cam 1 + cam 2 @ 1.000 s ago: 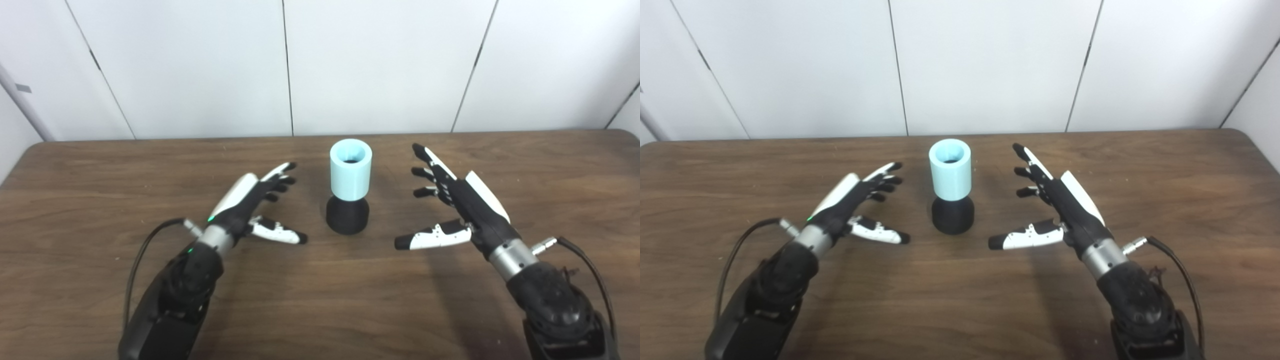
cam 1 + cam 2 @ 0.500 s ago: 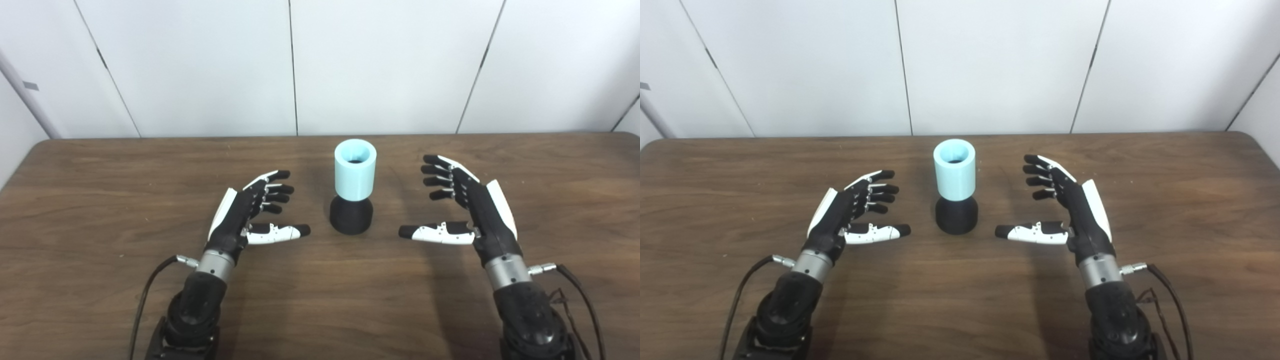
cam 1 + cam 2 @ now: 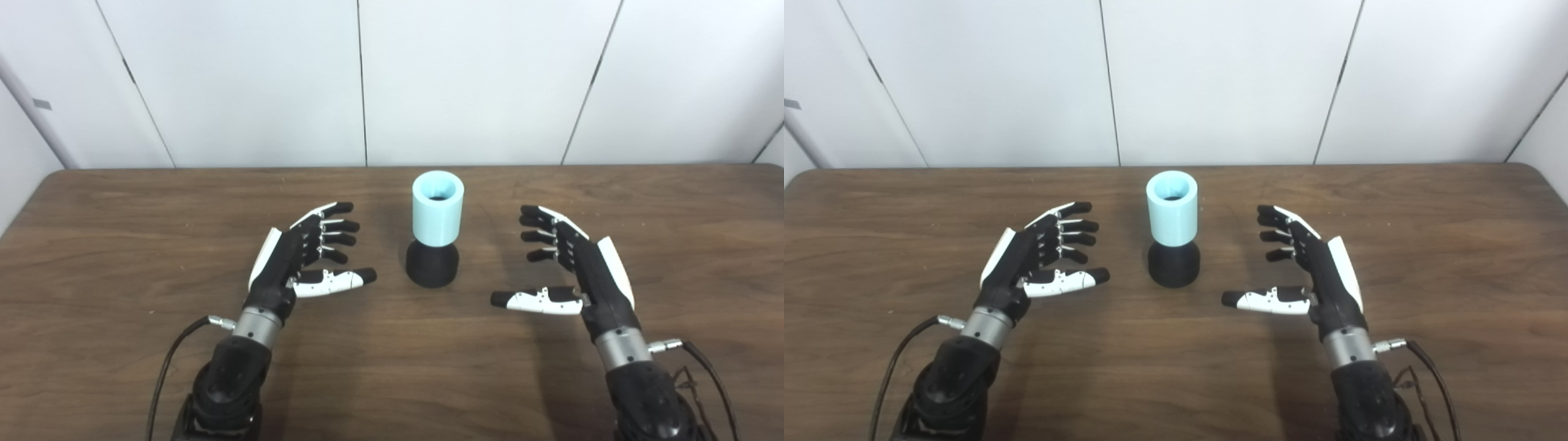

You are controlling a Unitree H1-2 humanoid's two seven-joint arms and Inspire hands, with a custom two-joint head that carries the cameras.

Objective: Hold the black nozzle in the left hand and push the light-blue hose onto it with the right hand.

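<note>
The light-blue hose [image 3: 437,209] is a short upright tube seated on top of the black nozzle [image 3: 432,264], which stands on the brown table [image 3: 122,208] near its middle. My left hand [image 3: 300,257] is open and empty, palm facing right, a little left of the nozzle. My right hand [image 3: 569,269] is open and empty, palm facing left, to the right of the nozzle. Neither hand touches the stack. The same scene shows in the right eye view, with the hose [image 3: 1172,209], the nozzle [image 3: 1174,265], the left hand [image 3: 1035,257] and the right hand [image 3: 1304,269].
White wall panels [image 3: 465,79] rise behind the table's far edge. Black cables run from both wrists, the left cable [image 3: 174,349] and the right cable [image 3: 704,367], toward the bottom edge.
Both hands have drawn back toward me and turned from tilted to palms facing each other. The view has shifted slightly. The hose and nozzle have not moved.
</note>
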